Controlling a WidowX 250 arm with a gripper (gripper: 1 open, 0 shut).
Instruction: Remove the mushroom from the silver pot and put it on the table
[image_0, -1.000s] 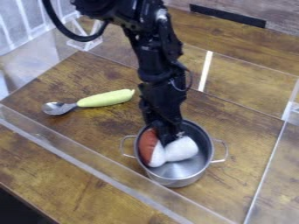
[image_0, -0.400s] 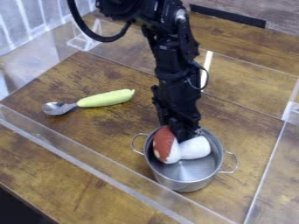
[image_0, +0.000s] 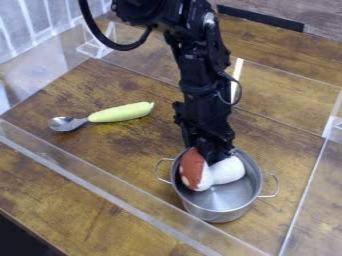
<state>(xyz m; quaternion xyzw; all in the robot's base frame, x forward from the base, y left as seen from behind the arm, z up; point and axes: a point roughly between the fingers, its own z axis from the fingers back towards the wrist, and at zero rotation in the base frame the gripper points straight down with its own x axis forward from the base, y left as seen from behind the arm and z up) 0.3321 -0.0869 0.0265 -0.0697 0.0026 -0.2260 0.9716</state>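
The silver pot (image_0: 230, 209) stands on the wooden table (image_0: 114, 155) at the front right. Inside it the mushroom (image_0: 197, 171) lies tilted, reddish-brown cap to the left and white stem to the right, poking above the rim. My gripper (image_0: 207, 154) points straight down into the pot from the black arm. Its dark fingers are closed in on the mushroom where cap meets stem. The fingertips are partly hidden behind the mushroom.
A small metal spoon (image_0: 67, 123) with a thick yellow-green handle lies to the left of the pot. Clear acrylic walls (image_0: 80, 180) bound the table in front and at the right, close to the pot.
The pot and mushroom have slid a little right and toward the camera with the gripper. The mushroom still lies tilted between the fingers.
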